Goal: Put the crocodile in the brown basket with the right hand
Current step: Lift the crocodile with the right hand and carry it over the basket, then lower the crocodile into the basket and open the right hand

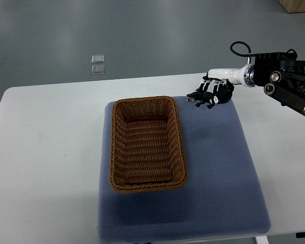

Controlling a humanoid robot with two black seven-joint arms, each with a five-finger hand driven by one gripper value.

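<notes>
The right robot hand point(214, 91), white with black fingers, reaches in from the right edge of the scene on a black jointed arm point(290, 85) with a white wrist section. Its fingers are curled down and closed over a small dark toy crocodile point(199, 98). The crocodile's head pokes out to the left of the fingers, and two of its legs show beneath the hand. Whether the toy is lifted or resting on the surface cannot be told from this angle. A black cable point(238, 48) loops up from the wrist.

Hand and crocodile sit over the far right corner of a blue mat point(218, 168), a textured square pad spread on a white worktop point(46, 152).

To the left of the hand, apart from it, stands the brown basket point(145, 100). It is a rectangular woven wicker basket set on the left half of the mat, with its long sides running near to far. The crocodile is outside it, just past its far right corner.

Beyond the far edge of the worktop is a grey floor point(142, 35). Two small clear squares point(97, 69) lie on it, and the corner of a cardboard box point(299, 5) shows at the far right.
</notes>
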